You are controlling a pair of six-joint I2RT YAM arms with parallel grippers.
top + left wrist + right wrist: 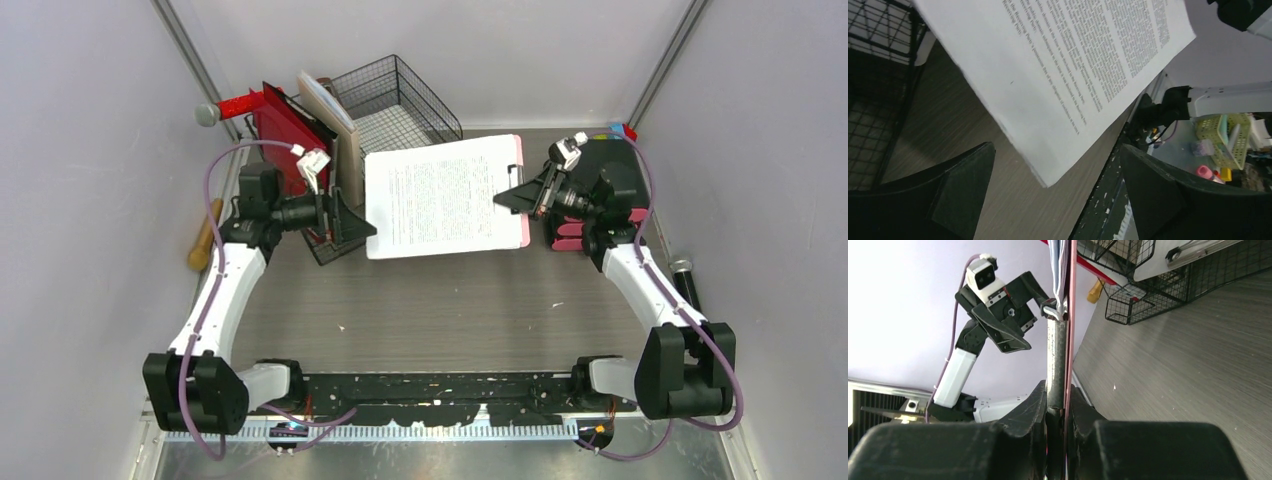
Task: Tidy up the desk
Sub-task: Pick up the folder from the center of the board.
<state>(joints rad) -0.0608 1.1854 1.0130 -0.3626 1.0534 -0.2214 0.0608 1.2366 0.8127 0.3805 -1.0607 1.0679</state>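
Counting the contents: one counter (430,310), two arms, two hands, one pink clipboard (524,232) carrying one printed sheet (440,195), one black wire rack (400,100), one red folder (285,125) and one drawer unit with pink fronts (570,240).

The right hand (520,197) is clamped narrow on the right edge of the clipboard. In the right wrist view the board runs edge-on between its two fingers. The left hand (350,222) stands wide and holds nothing. It sits just beside the left edge of the sheet, with the near corner of the paper lying between its fingers in the left wrist view.

The counter lies beneath both hands. Its grey wood-grain surface is bare from the clipboard down to the front rail. The rack and folder stand at the rear left, behind the left hand. The drawer unit stands at the rear right, behind the right hand. In the left wrist view the sheet appears raised clear of the counter.
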